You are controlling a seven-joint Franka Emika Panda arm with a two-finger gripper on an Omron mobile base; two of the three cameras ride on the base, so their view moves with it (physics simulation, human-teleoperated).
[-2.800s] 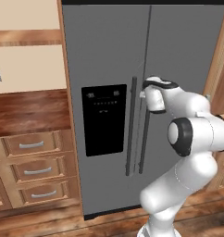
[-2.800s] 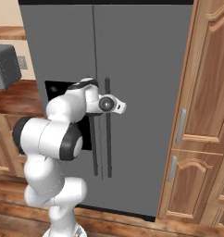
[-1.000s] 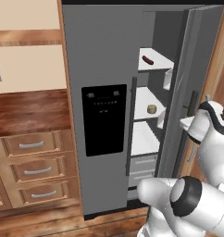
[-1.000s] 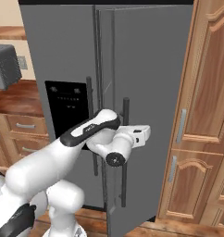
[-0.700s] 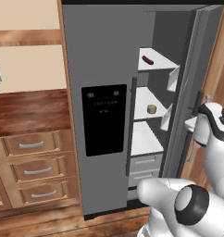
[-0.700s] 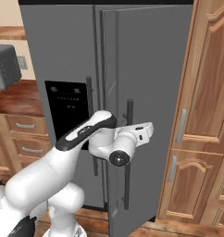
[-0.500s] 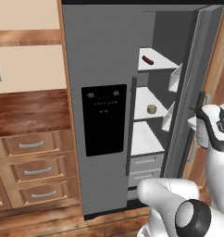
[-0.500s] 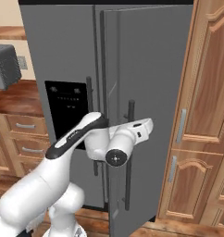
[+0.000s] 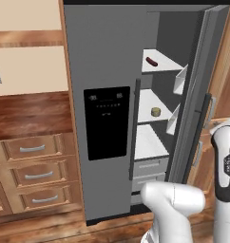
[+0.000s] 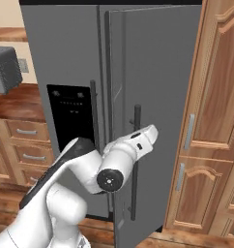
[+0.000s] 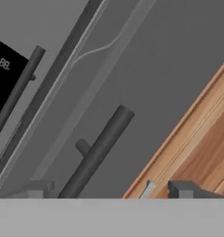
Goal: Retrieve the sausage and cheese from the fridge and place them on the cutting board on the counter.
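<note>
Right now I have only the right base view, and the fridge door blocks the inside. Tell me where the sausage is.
Observer: In the left base view, the sausage lies on the upper shelf of the fridge, past the open door.
Operator: Give me the cheese too.
Observer: The cheese sits on the shelf just below the sausage's.
Operator: Report the gripper.
Observer: In the hand view, the gripper is open, with the door handle beyond its spread fingertips.
</note>
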